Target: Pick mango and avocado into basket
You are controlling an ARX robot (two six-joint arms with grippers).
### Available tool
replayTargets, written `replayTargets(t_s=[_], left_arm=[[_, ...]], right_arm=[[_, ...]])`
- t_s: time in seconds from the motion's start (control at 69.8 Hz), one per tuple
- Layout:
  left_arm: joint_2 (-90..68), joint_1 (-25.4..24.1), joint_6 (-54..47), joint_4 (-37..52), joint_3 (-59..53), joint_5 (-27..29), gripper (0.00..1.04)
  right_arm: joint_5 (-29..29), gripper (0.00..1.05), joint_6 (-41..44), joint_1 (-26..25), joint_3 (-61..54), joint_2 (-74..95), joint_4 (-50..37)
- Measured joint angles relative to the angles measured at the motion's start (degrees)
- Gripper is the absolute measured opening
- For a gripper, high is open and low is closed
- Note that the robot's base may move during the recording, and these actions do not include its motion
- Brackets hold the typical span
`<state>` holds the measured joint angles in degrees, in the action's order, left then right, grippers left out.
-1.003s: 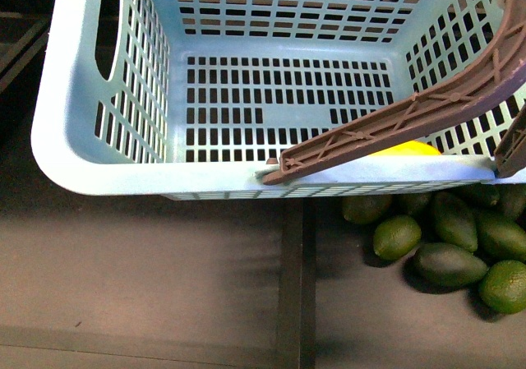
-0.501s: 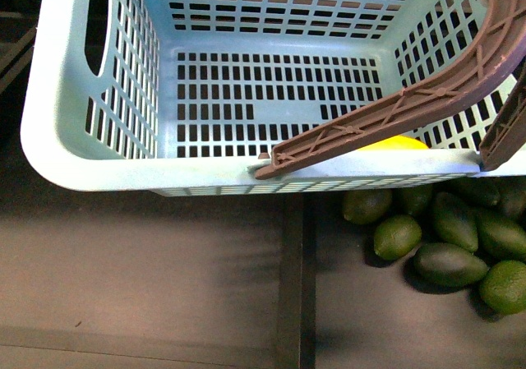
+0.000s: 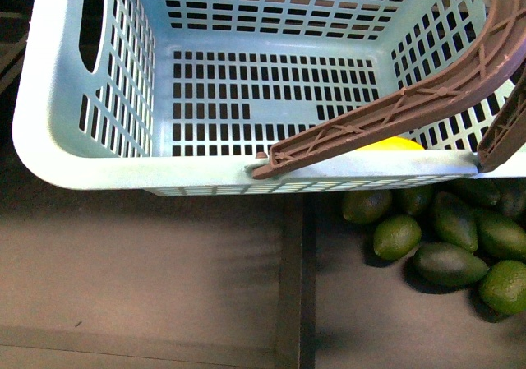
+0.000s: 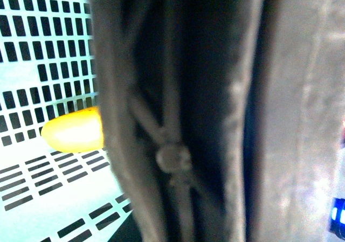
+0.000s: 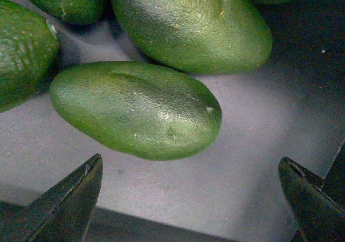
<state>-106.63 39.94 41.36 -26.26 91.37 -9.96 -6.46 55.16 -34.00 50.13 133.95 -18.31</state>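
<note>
Mango (image 3: 394, 144) lies in the basket (image 3: 49, 122), my right gripper (image 5: 190, 166) hangs spread wide by an avocado (image 5: 137, 110), and I can't tell the left gripper's state.

Basket: the pale teal basket (image 3: 49, 131) fills the upper part of the view, and its slotted walls and floor show from above.
Handle: the brown ribbed handle (image 3: 394, 110) slants across the basket's right side, with its lower end resting on the near rim.
Mango: only a yellow sliver of the mango (image 3: 393, 144) shows inside the basket, just behind the near rim and under the handle.
Avocados: several dark green avocados (image 3: 448, 264) lie clustered on the dark shelf (image 3: 148, 279) at the lower right, partly tucked under the basket.
Divider: a dark strip (image 3: 296, 287) runs down the shelf just left of the avocados.
</note>
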Motion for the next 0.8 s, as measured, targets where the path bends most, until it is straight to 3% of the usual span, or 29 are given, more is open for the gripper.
replayTargets(t_s=[0.802], left_arm=[[0.0,0.0,0.0,0.0,0.0,-0.1,0.13]], right_arm=[[0.9,0.96,-4.2,4.5,7.2,7.9,-0.1]])
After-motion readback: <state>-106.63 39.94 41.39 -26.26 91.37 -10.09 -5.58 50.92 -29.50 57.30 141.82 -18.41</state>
